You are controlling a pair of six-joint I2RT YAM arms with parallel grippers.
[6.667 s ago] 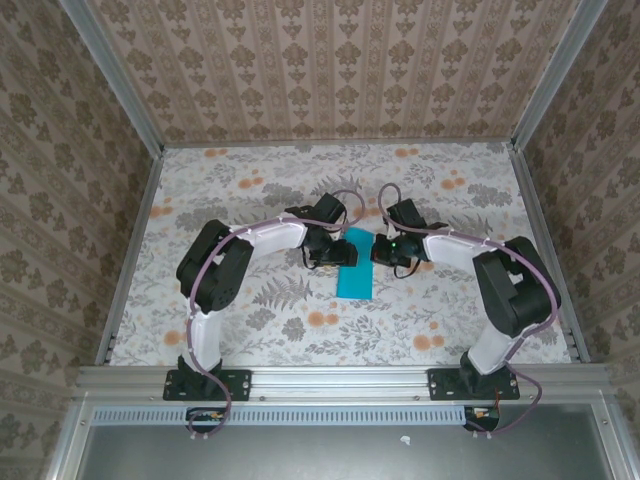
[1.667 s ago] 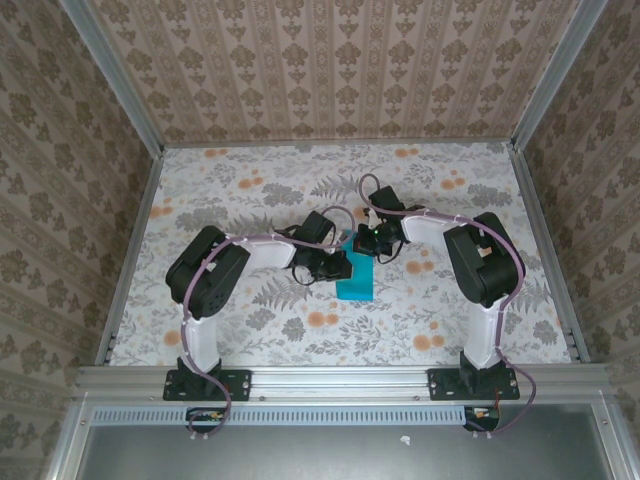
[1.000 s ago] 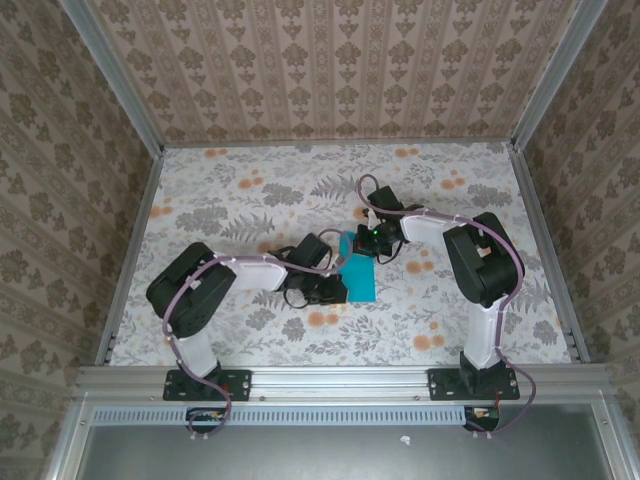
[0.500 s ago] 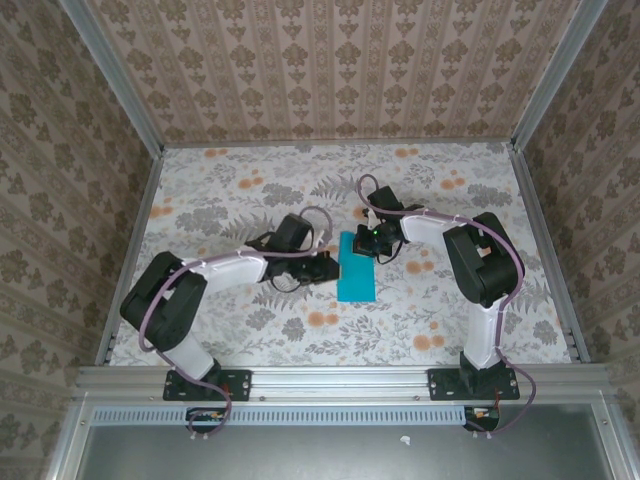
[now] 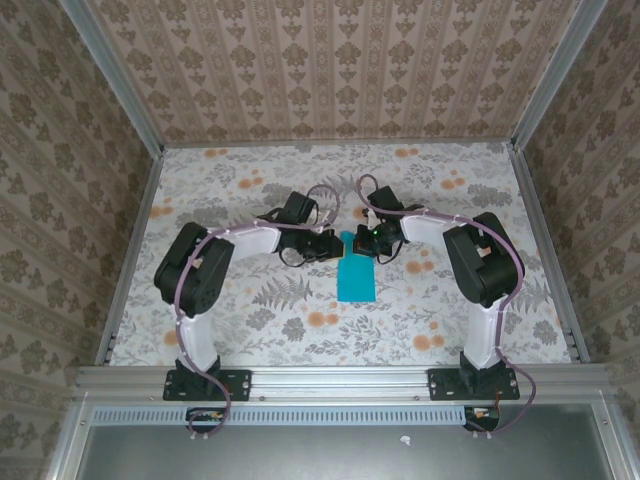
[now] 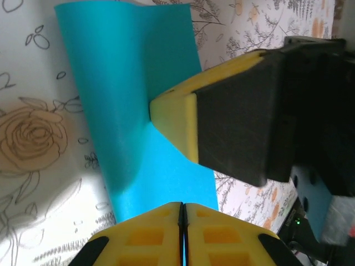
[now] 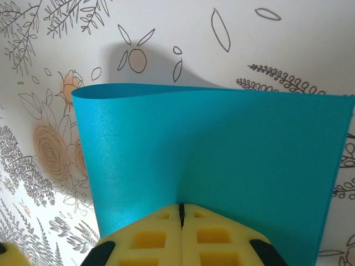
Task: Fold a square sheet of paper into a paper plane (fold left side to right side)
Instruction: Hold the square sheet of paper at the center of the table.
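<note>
Square sheet of paper (image 5: 357, 280) unmoved, left gripper (image 5: 334, 247) — jaws together — shifted to its far-left corner, right gripper (image 5: 363, 243) still pressing, jaws closed.

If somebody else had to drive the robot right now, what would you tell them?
Left gripper: fingers shut, tip at the paper's edge. I cannot tell if it pinches the paper.
Right gripper: fingers shut, tip on the paper.
Paper: mid-way across the table, doubled over into a narrow strip, with both grippers at its far end.
Done: the left side is folded over onto the right.
Left: the fold bulges, so it probably needs pressing flat. No plane shape yet.
</note>
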